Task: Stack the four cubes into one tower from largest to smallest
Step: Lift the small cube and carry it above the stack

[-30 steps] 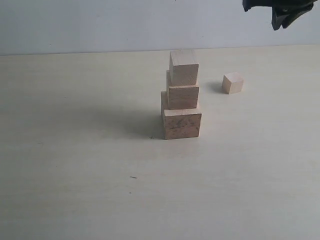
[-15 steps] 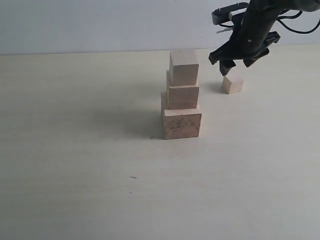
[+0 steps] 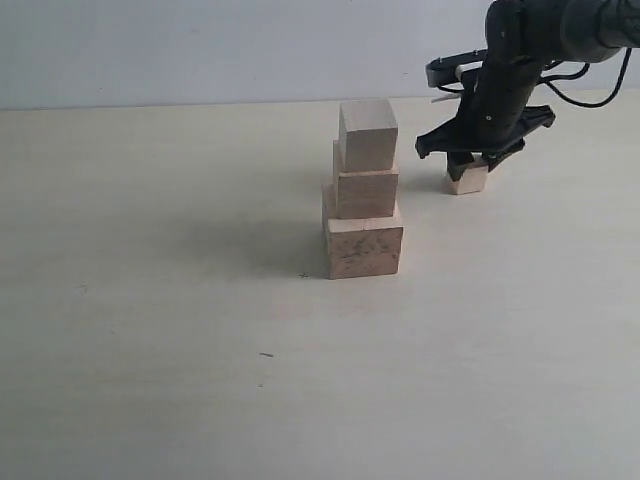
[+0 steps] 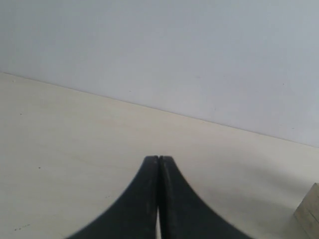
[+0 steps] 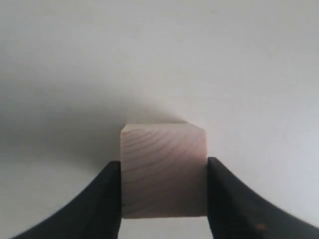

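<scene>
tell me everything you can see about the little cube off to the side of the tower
The smallest cube is pale beige wood with curved grain lines and slightly rounded corners. It sits flat on the table, apart from the three-block tower, on its right in the exterior view. The right gripper straddles it, fingers against two opposite sides.

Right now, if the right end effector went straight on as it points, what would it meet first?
The smallest cube, which sits inside the right end effector; then, probably, the table.
</scene>
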`<state>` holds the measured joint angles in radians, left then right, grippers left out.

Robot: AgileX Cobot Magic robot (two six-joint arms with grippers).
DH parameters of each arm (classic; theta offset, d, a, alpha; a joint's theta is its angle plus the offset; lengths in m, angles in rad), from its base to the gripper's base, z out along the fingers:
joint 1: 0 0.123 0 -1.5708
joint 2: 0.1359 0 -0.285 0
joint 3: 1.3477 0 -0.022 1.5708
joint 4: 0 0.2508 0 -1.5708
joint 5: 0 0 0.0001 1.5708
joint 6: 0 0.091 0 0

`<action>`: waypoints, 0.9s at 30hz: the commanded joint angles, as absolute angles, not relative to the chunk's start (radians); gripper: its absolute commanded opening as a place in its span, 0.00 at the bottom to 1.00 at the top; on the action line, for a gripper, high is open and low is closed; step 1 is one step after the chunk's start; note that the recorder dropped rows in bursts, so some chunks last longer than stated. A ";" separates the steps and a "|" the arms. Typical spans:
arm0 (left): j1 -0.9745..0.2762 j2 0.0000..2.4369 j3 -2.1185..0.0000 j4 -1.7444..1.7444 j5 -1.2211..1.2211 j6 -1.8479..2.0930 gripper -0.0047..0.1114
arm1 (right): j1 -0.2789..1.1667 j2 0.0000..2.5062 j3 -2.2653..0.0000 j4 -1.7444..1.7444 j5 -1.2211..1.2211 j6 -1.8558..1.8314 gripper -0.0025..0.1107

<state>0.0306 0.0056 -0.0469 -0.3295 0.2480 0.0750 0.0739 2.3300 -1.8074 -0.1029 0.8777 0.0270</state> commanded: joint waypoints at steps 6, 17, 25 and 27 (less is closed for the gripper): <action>0.031 0.000 -0.043 -0.325 0.242 0.076 0.04 | 0.070 1.961 -1.813 0.089 1.221 0.005 0.35; 0.031 0.000 -0.043 -0.325 0.242 0.076 0.04 | 0.156 1.697 -1.813 0.442 1.221 0.030 0.35; 0.031 0.000 -0.043 -0.325 0.242 0.076 0.04 | 0.329 1.716 -1.813 0.365 1.194 0.037 0.35; 0.031 0.000 -0.043 -0.325 0.242 0.076 0.04 | 0.345 1.742 -1.813 0.278 1.207 0.105 0.35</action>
